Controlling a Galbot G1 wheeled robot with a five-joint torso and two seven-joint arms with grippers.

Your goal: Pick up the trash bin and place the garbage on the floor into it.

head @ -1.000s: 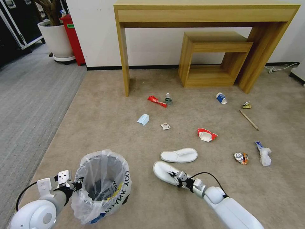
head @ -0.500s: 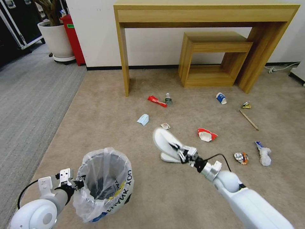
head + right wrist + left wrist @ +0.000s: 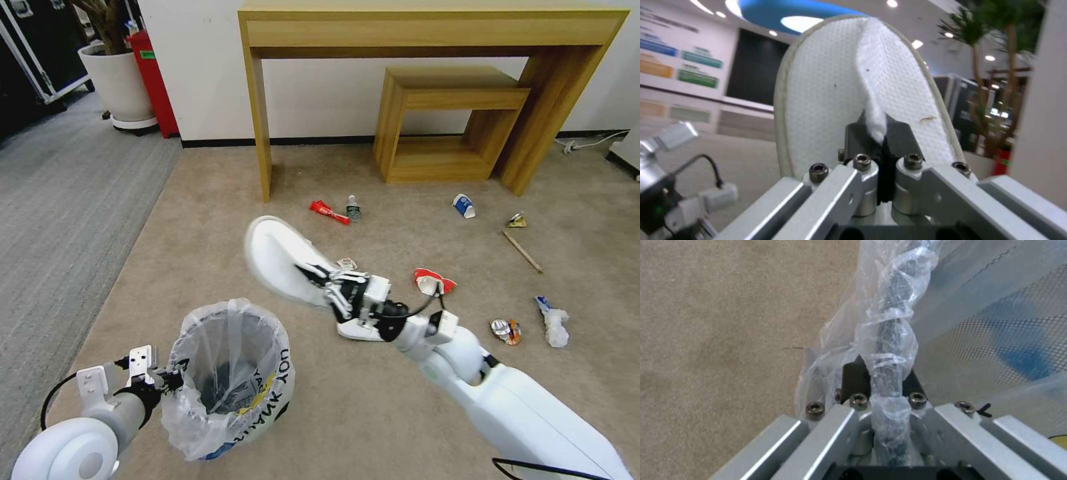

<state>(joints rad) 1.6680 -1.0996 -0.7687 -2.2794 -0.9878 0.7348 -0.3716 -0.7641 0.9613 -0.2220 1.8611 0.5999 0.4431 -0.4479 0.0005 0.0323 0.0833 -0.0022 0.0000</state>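
The trash bin (image 3: 230, 373), black with a crinkled white bag, hangs at the lower left. My left gripper (image 3: 170, 381) is shut on its bag-wrapped rim (image 3: 884, 350). My right gripper (image 3: 320, 277) is shut on the strap of a white slipper (image 3: 280, 260), held in the air just beyond the bin's mouth; the wrist view shows its sole (image 3: 826, 93). A second slipper (image 3: 357, 330) lies on the beige floor (image 3: 220, 220), mostly behind that gripper. Other garbage lies farther off: red wrapper (image 3: 328, 211), small bottle (image 3: 353, 209), paper cup (image 3: 465, 205), wooden stick (image 3: 522, 251), crushed can (image 3: 507, 331), crumpled paper (image 3: 553, 323).
A tall wooden desk (image 3: 427, 27) stands against the wall with a low wooden table (image 3: 453, 100) under it. A red-and-white packet (image 3: 433, 281) lies right of my right gripper. Grey ribbed carpet (image 3: 60, 200), a white planter (image 3: 120, 80) and a red container (image 3: 153, 73) are on the left.
My right gripper has lifted the slipper off the carpet and carried it up and to the left, toward the bin. The bin has shifted slightly right in the left gripper.
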